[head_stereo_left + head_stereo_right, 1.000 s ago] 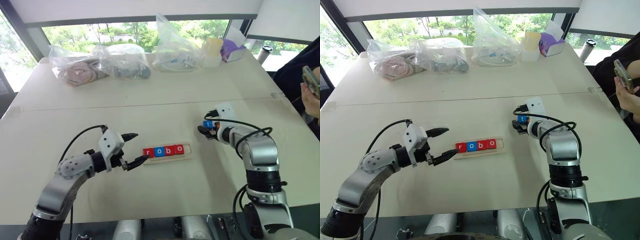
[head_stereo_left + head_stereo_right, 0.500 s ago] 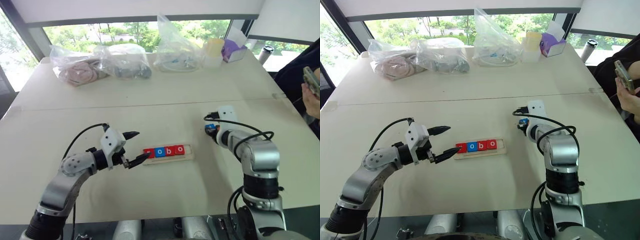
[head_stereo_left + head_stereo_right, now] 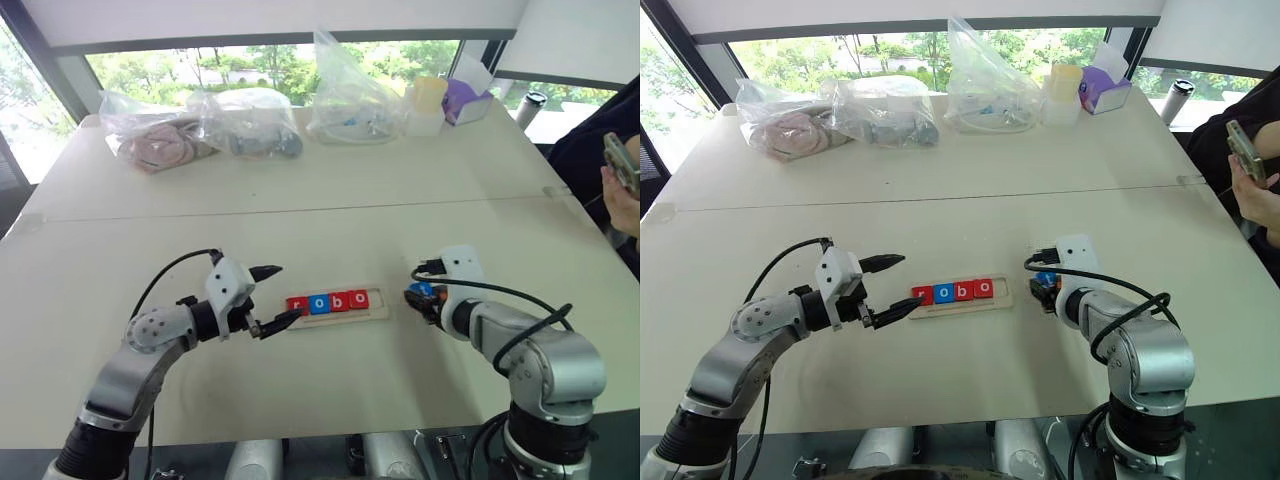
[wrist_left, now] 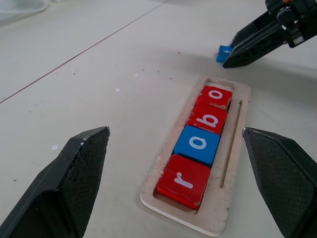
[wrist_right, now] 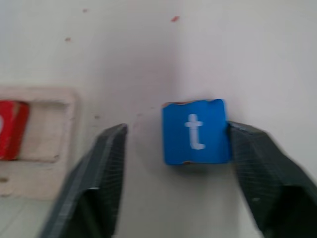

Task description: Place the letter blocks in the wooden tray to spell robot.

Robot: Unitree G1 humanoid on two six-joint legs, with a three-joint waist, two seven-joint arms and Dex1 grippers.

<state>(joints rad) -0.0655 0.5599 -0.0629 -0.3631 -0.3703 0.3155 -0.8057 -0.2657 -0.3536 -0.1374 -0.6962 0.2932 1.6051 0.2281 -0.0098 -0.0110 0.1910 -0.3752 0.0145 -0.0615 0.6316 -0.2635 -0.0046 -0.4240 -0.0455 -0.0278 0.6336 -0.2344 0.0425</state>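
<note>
The wooden tray point(image 3: 377, 312) lies mid-table with four letter blocks point(image 4: 198, 144) spelling r, o, b, o, and its right end slot is bare. A blue t block point(image 5: 195, 131) sits just right of the tray between the fingers of my right gripper point(image 3: 420, 297). That gripper is open: the block touches one finger point(image 5: 257, 163) and a gap separates it from the other. My left gripper point(image 3: 287, 291) stands open at the tray's left end, holding nothing, its lower fingertip close to the r block.
Clear plastic bags point(image 3: 200, 125) line the table's far edge, with a yellowish container point(image 3: 424, 103) and a purple tissue box point(image 3: 463, 98). A person's hand holding a phone point(image 3: 622, 165) is at the right edge.
My right gripper drew back toward me, bringing the blue t block beside the tray's right end, and its fingers now stand apart. The left arm stayed put.
</note>
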